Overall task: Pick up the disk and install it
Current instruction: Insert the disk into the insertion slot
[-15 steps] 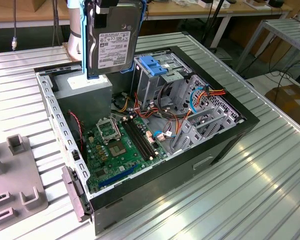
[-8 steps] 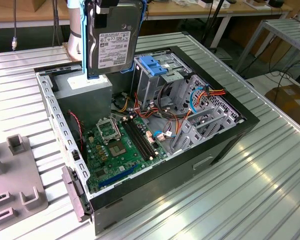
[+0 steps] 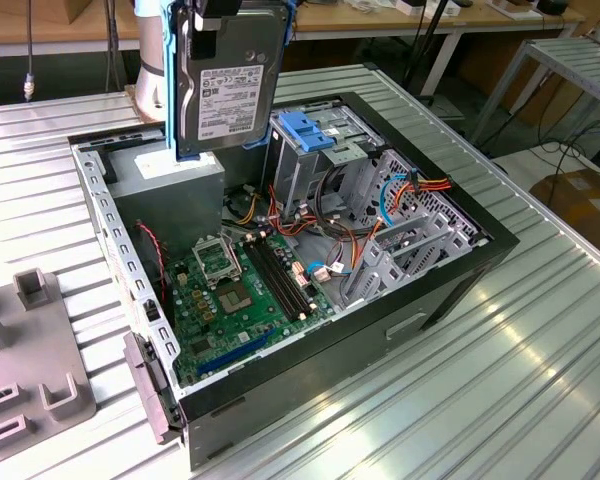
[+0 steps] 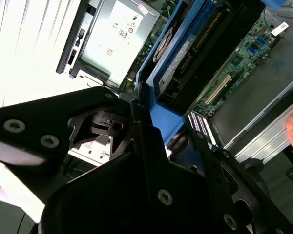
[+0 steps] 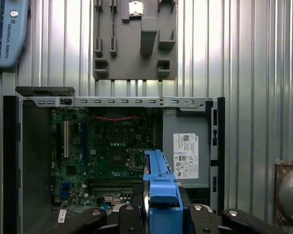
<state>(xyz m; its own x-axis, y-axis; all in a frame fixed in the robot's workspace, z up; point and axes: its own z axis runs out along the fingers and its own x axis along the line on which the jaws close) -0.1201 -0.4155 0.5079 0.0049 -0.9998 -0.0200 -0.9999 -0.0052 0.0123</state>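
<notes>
claw [image 3: 218,15] clamped on the disk [image 3: 228,85], holding it upright, label showing, high over the open computer case [image 3: 450,290], at ten o'clock from the blue-handled drive cage [image 3: 305,150] in the exterior view.

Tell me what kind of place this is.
Probably a robotics lab or workshop: an opened computer case sits on a ribbed metal table, workbenches stand behind, and the end effector holds the disk above it.

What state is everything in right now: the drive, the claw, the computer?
computer case: on its side, panel off, insides exposed.
disk: upright in the air above the computer case, not installed.
gripper: shut on the disk.
drive cage: in the computer case, without the disk.
</notes>
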